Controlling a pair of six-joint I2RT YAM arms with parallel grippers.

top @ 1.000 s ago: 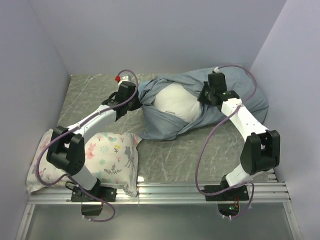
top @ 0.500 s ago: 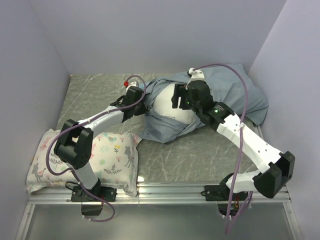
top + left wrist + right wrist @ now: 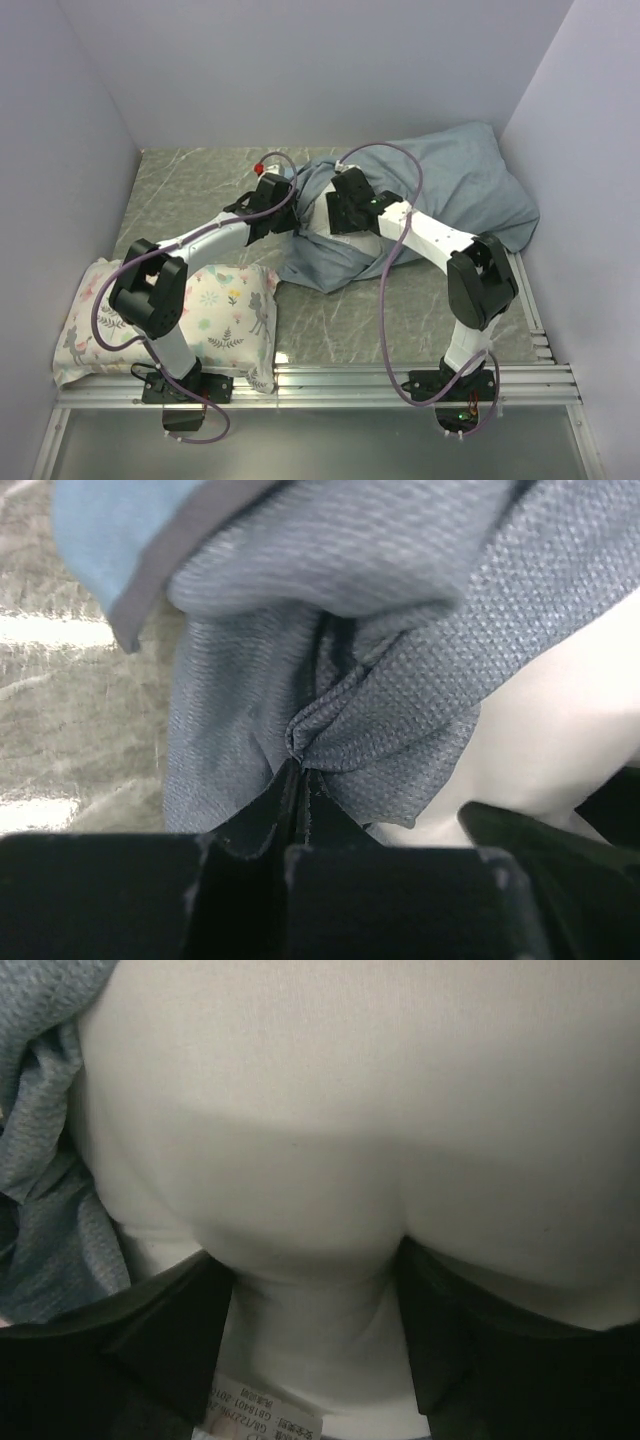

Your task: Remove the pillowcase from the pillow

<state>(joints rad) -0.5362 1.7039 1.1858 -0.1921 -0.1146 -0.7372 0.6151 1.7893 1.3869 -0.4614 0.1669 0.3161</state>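
We see the pillowcase (image 3: pixel 460 185) lying across the far right of the table (image 3: pixel 190 190). Its open mouth faces left, and the pillow (image 3: pixel 350 1110) bulges out of that mouth, with most of its length inside the cover.

The left gripper (image 3: pixel 300 780) is clamped tight on a small pleat of the pillowcase hem, just beside the bare white pillow. The right gripper (image 3: pixel 310 1300) is pressed into the exposed end of the pillow. Its fingers (image 3: pixel 170 1330) stand wide, with a rounded bulge of white fabric pushed up between them and a label (image 3: pixel 245 1405) just below. The right wrist view is too close to show whether they are biting yet, but they look parted rather than gripping.

We see several ways this could go wrong:
- **Right grip slipping:** the pillow is plump and springy, so if the fingers close on too shallow a bulge it could squirt out as soon as the arms pull apart.
- **Catching the cover:** blue cloth sits right next to the left-hand finger in the right wrist view. If that gets caught along with the pillow, both arms would be pulling on the cover.
- **Left grip slipping:** the left pinch holds only a thin fold, which may slide free under load.
- **Dragging the bundle:** pulling with a weak hold could simply drag everything toward the printed pillow (image 3: pixel 215 310).
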